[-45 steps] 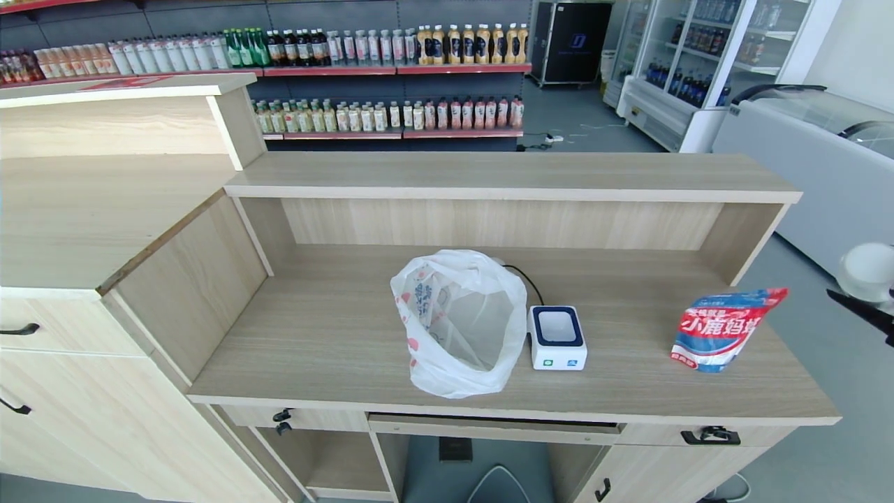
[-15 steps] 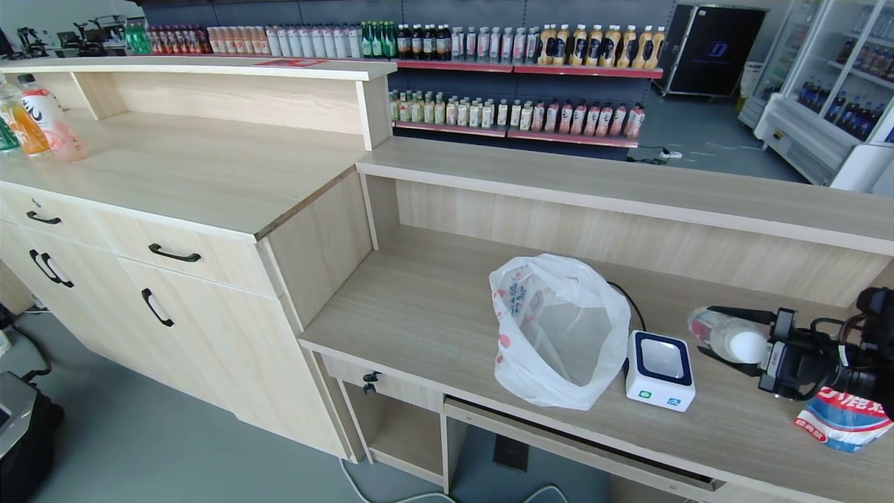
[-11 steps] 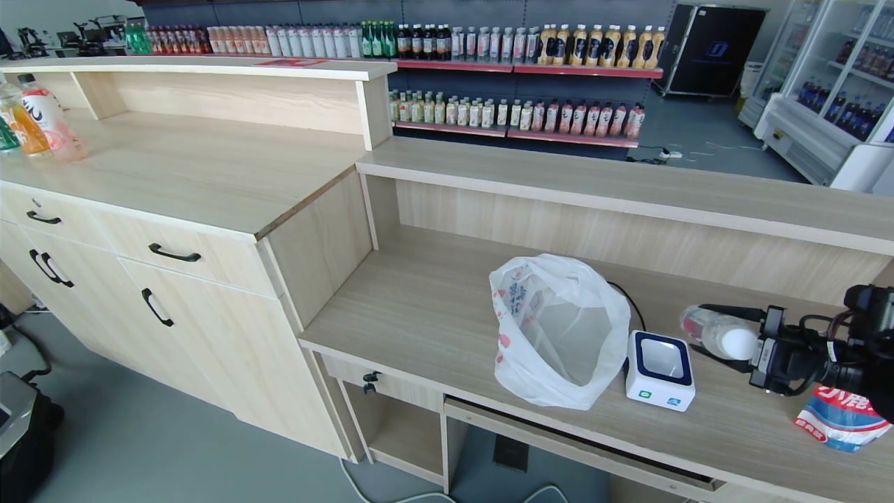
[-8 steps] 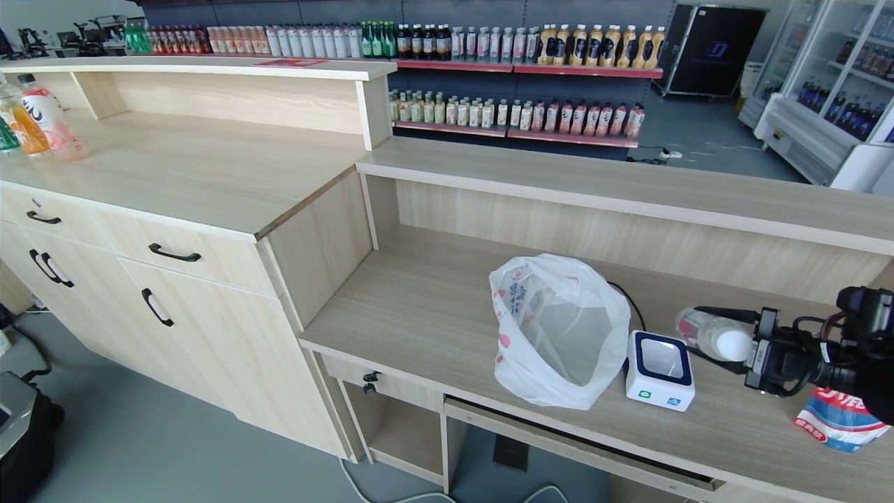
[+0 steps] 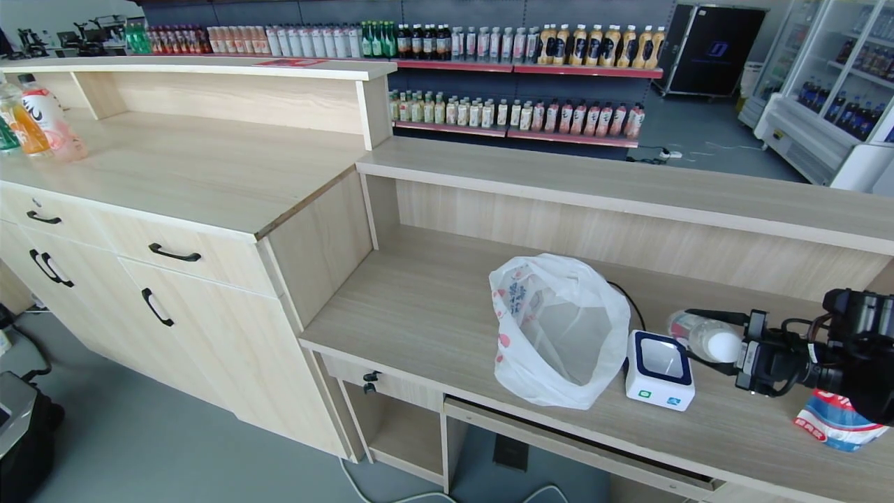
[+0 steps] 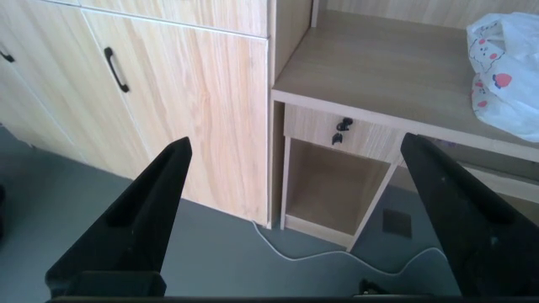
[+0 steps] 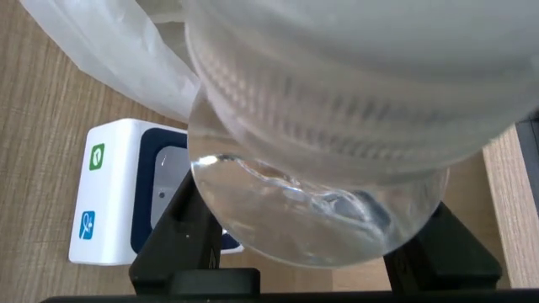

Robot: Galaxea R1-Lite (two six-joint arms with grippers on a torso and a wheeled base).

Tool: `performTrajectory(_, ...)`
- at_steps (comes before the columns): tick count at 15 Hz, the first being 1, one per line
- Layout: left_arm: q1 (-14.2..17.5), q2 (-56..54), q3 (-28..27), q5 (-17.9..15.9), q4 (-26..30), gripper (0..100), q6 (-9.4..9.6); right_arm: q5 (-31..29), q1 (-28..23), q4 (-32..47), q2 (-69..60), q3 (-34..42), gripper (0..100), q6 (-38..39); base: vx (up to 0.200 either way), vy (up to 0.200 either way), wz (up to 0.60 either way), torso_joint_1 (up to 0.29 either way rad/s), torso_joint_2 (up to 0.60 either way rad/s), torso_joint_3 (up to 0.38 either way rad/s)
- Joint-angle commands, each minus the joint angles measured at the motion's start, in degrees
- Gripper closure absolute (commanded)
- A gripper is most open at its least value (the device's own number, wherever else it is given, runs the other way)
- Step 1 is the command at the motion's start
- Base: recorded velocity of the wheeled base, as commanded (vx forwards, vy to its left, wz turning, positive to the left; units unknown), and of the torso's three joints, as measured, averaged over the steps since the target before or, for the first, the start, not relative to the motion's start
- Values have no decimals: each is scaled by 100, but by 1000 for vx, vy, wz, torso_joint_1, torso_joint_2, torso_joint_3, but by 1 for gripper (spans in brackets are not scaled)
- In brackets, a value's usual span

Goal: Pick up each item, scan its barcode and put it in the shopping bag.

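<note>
Holding a clear bottle (image 5: 688, 328) sideways, the right hand (image 5: 695, 335) is clamped on its body, with the white cap (image 5: 723, 346) turned back toward the wrist; the bottle hangs in the air over the surface (image 5: 419, 314), just beside the scanner (image 5: 660, 370) on its right and a little behind it; in the right wrist view the bottle's ribbed wall sits between the black fingers (image 7: 173, 244), and part of the scanner's dark window lies under the bottle's rounded far end; the scanner is a white box with a dark blue rim, standing on the surface just beside the bag (image 5: 559, 332), which is on its left; the bag is white plastic with red and blue print, slumped open with its mouth toward the front edge; a black cable (image 5: 632, 302) curves out from behind the bag toward the scanner; a red, white and blue pouch (image 5: 834, 419) lies on the surface at the far right, partly behind the right arm and well apart from the scanner; the left hand (image 6: 295, 223) is raised in front of the cabinet, its fingers spread wide with only air between them, above the grey floor (image 6: 210, 252) and near the doors (image 6: 168, 101); a few drinks (image 5: 42, 115) stand on the higher surface at the far left; shelves (image 5: 489, 70) of bottled goods line the back wall.
</note>
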Motion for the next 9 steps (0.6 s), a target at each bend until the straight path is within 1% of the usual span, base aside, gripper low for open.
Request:
performTrajectory(1,1,-2,0,1,4,0,-1,2,78,-11,92,-107,100,5,0,0,0,0,0,0)
performTrajectory(4,1,-2,0,1,-5,0,-1,2,219,-11,189,-248,100,14,0,0,0,0,0,0)
performTrajectory(9,1,-2,0,1,-5,0,-1,2,298,-20,408,-477,100,49,0,0,0,0,0,0)
